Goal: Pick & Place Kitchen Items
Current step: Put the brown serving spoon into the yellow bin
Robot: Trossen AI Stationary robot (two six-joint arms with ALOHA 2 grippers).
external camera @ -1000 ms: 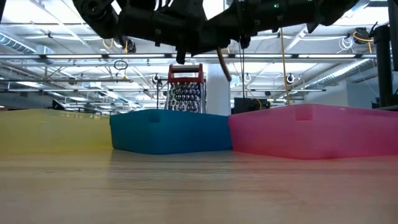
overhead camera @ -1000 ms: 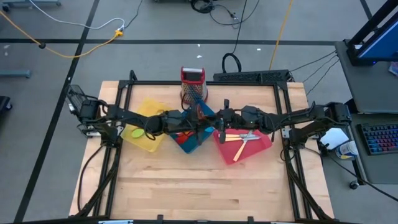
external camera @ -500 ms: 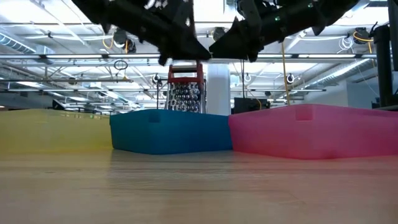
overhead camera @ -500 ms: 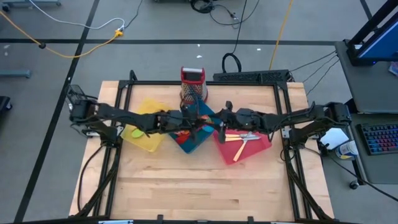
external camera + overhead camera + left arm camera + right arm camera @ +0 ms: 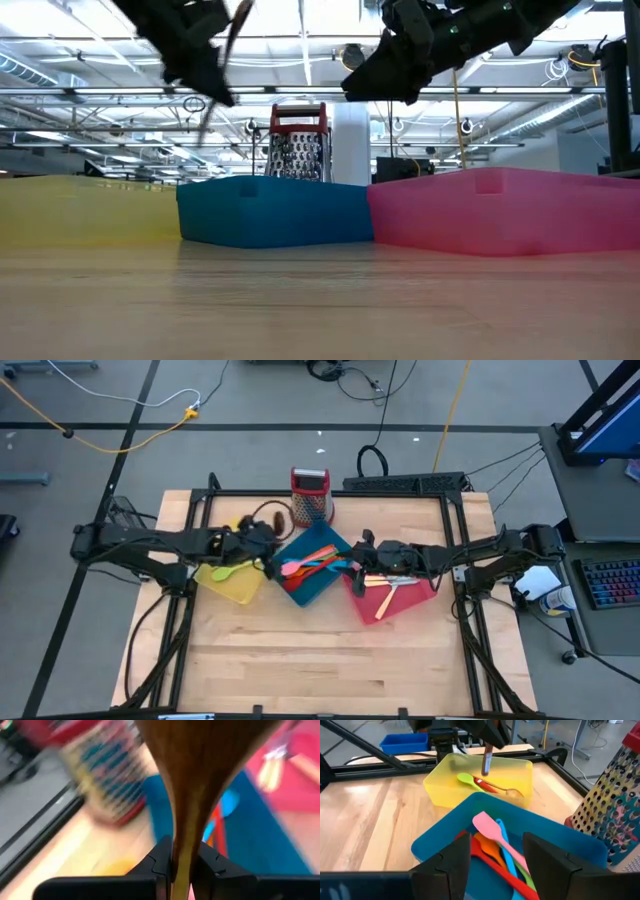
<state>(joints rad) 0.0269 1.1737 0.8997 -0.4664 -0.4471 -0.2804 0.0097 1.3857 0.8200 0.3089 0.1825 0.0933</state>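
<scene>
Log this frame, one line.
left tool: shut on wooden spoon, over left edge of teal tray | right tool: open, over teal tray

Pale wood worktop (image 5: 300,660) sitting on grey floor (image 5: 80,460) crossed by black tape lines, yellow cable (image 5: 120,435) trailing, keyboard (image 5: 610,582) lying alongside, ceiling trusses (image 5: 500,95) running overhead

yellow tray (image 5: 85,205) | teal tray (image 5: 275,212) | pink tray (image 5: 505,210) | grater (image 5: 297,145) behind
</scene>
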